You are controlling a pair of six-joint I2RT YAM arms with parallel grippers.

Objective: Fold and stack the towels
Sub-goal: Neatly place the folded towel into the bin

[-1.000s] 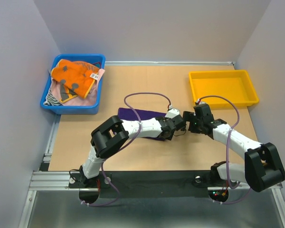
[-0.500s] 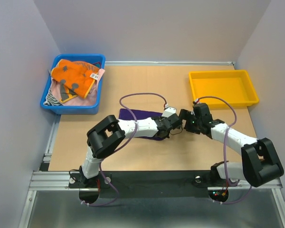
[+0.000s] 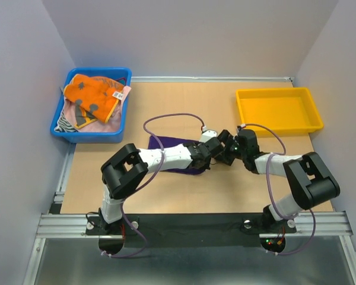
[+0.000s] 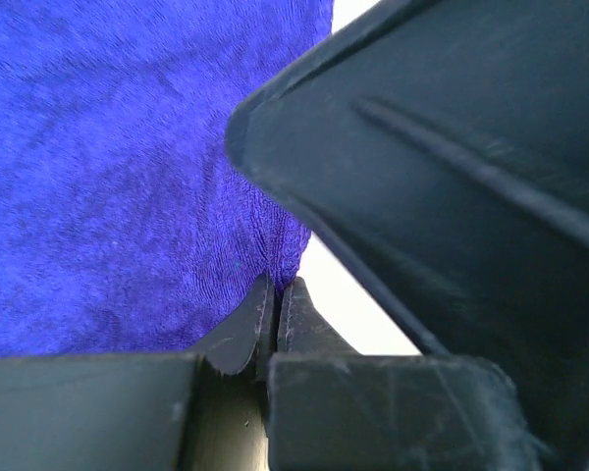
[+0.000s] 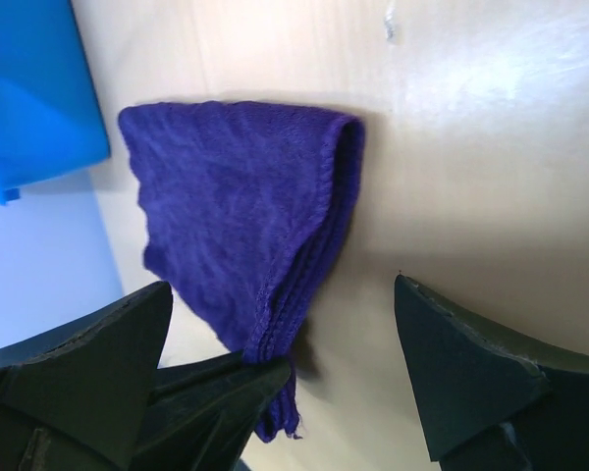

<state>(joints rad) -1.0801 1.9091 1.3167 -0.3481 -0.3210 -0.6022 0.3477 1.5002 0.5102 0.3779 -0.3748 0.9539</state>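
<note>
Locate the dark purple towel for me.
The plain dark purple cloth towel lies mid-table in the top view, partly under the left arm, whose end effector pinches its right corner.

overhead looks down; wrists close (all share towel [image 3: 175, 143])

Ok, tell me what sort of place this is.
Most likely a robotics lab test cell, not a home: a wooden table boxed in by plain walls, a left arm and right arm mounted on a metal frame, and a blue bin of towels.
</note>
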